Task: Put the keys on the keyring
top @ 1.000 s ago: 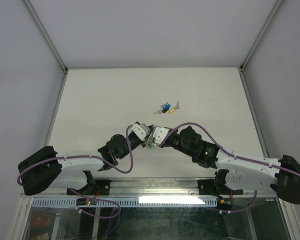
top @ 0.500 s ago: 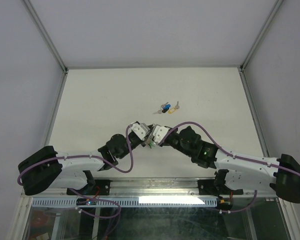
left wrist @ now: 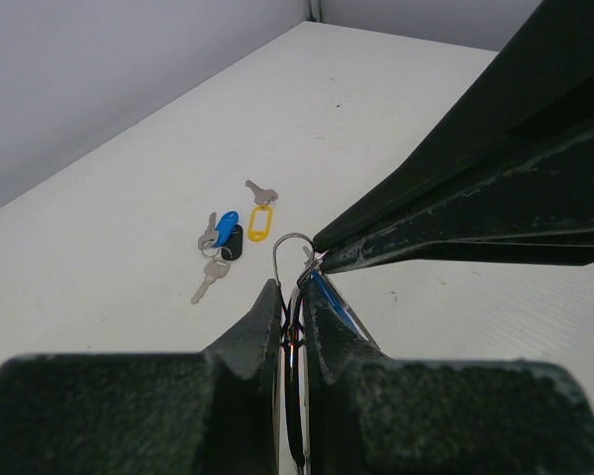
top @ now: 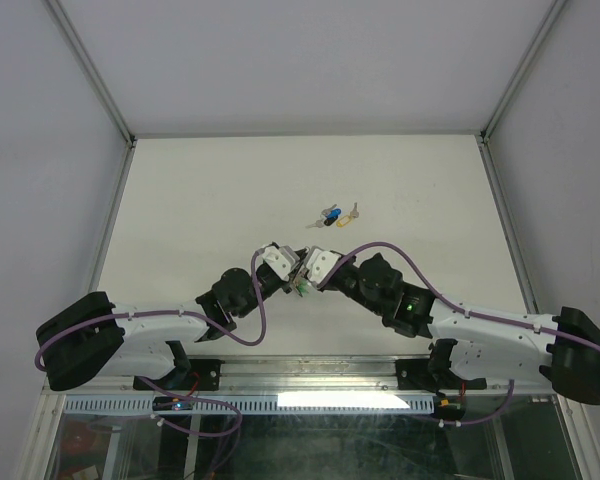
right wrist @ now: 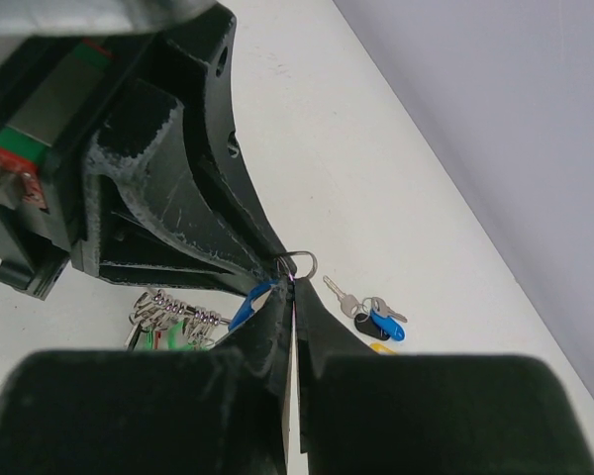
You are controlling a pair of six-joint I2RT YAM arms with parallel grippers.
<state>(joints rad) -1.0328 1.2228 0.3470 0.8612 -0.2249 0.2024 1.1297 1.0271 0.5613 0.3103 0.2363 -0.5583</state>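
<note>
My two grippers meet tip to tip above the table's near middle. The left gripper point(left wrist: 292, 293) is shut on the keyring point(left wrist: 288, 255), whose thin silver wire loop rises from between its fingers. Below the ring hangs a bunch of green-headed keys point(right wrist: 168, 323). The right gripper point(right wrist: 293, 289) is shut at the ring's edge on a thin metal piece, and a blue key head point(right wrist: 249, 302) sticks out beside its tips. On the table beyond lie the loose keys: a blue one point(left wrist: 225, 229), a yellow one point(left wrist: 260, 223) and a dark one point(left wrist: 234, 243).
The white table point(top: 210, 190) is boxed in by grey walls and metal frame posts point(top: 90, 65). The loose keys point(top: 335, 217) lie just beyond the grippers point(top: 301, 284). A bare silver key point(left wrist: 208, 282) points left from that cluster.
The right arm has crept slightly left and forward against the left gripper. The left arm and the loose keys have not moved.
</note>
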